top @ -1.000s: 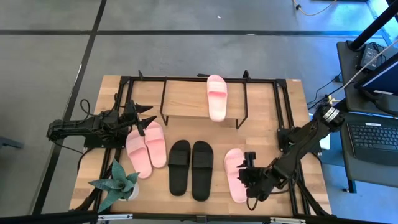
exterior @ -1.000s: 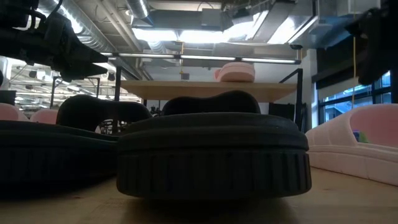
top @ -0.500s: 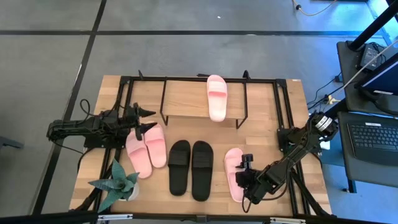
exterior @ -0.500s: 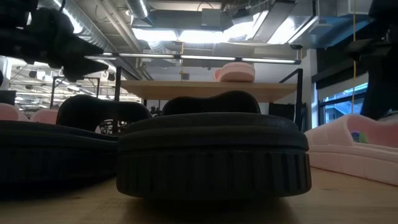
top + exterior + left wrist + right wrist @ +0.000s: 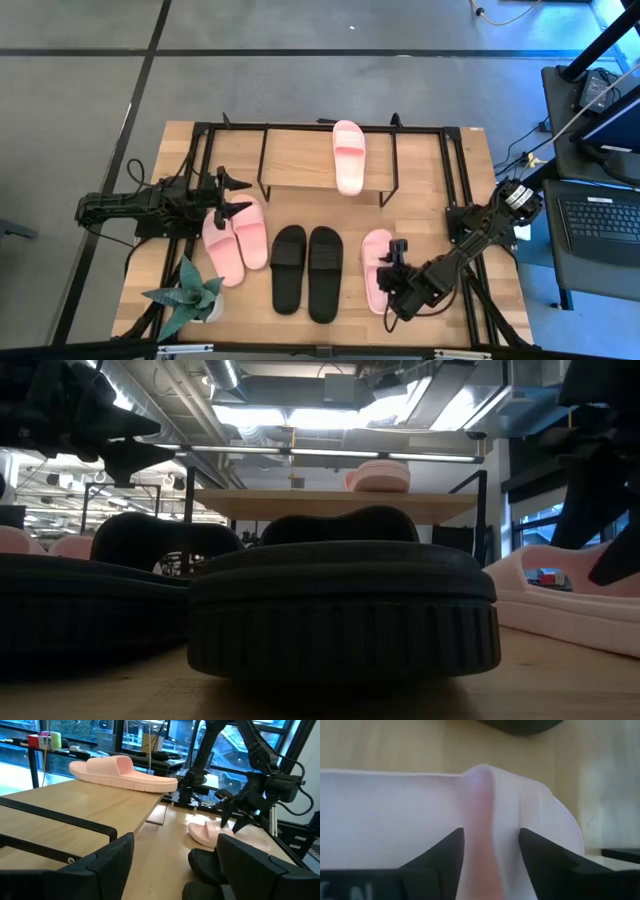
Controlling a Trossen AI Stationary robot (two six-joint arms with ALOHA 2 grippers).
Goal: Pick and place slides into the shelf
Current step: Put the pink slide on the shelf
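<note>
Right gripper (image 5: 398,272) is pinching the strap of the lone light pink foam slide (image 5: 377,268), its jaws narrowing around it; the wood-topped black-frame shelf (image 5: 300,160) is lying at eleven o'clock.

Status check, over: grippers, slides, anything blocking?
Right gripper pinching lone pink slide's strap. Left gripper open above pink pair. One pink slide on shelf. Nothing blocking.
</note>
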